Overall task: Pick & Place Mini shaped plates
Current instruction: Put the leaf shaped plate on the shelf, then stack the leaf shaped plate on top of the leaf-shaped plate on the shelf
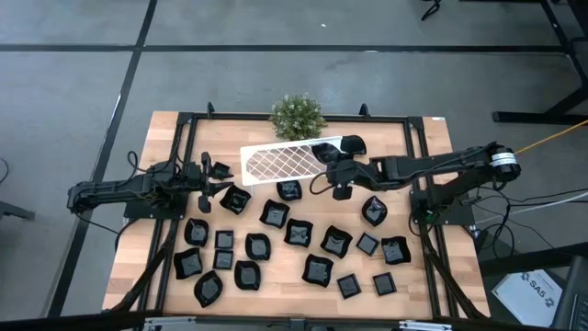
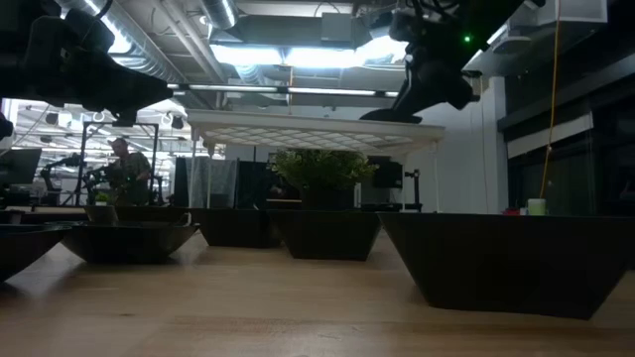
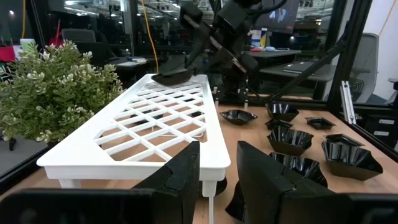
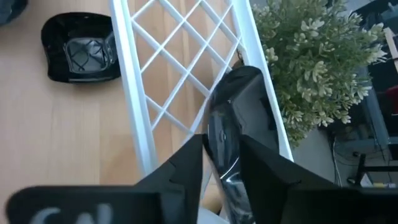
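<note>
Several mini shaped plates (image 1: 299, 232), small glossy black dishes, rest on their bases across the table's near half. My right gripper (image 4: 221, 140) is over the right end of the white lattice rack (image 1: 280, 164) and is opening around one plate (image 1: 323, 151). This shows in the low view too, with the plate (image 2: 392, 115) at the rack's top. My left gripper (image 3: 217, 177) is open and holds nothing. It hovers at the rack's left end (image 3: 134, 163), above the table's left side (image 1: 207, 176). My right gripper is letting go of one black plate, its rim (image 4: 225, 149) still between both fingers. The fingers slant down from above and from the table's right. The plate lies tilted over the rack's far rail (image 4: 261, 81), at the rack's top; whether it rests there I cannot tell.
A small green plant (image 1: 297, 116) stands just beyond the rack's far side. Another black dish (image 1: 354, 144) sits by the rack's right end. One plate (image 4: 81, 46) lies on the table near the rack's near side. A black frame (image 1: 188, 118) edges the table.
</note>
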Controlling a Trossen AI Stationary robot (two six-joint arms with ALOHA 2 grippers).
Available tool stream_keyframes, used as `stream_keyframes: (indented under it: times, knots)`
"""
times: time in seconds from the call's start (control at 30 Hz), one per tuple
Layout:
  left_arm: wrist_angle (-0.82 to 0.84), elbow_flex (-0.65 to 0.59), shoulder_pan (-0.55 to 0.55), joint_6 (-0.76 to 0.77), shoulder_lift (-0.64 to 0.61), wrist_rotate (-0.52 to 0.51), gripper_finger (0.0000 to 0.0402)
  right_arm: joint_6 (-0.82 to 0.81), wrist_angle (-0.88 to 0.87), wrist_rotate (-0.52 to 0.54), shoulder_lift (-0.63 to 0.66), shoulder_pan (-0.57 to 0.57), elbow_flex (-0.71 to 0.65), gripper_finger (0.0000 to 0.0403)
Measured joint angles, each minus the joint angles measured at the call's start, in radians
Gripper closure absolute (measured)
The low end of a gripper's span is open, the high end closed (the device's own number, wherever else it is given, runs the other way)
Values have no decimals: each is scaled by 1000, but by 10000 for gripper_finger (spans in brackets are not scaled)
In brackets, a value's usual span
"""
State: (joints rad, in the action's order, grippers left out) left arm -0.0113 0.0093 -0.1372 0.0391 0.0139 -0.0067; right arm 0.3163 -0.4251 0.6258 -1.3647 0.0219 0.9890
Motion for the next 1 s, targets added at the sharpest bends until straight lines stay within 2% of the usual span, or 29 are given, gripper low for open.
stream_keyframes:
  times: [0.2, 0.37, 0.5, 0.73, 1.0]
  knots:
    - [0, 0, 0, 0, 0, 0, 302, -82, 2, 1, 0, 0, 0, 247]
    - [0, 0, 0, 0, 0, 0, 302, -121, 3, 1, 0, 0, 0, 224]
    - [0, 0, 0, 0, 0, 0, 302, -122, -3, -15, 0, 0, 16, 221]
    - [0, 0, 0, 0, 0, 0, 302, -117, -45, -131, 1, 5, 64, 220]
    - [0, 0, 0, 0, 0, 0, 302, -303, -260, -132, 27, 93, 132, 220]
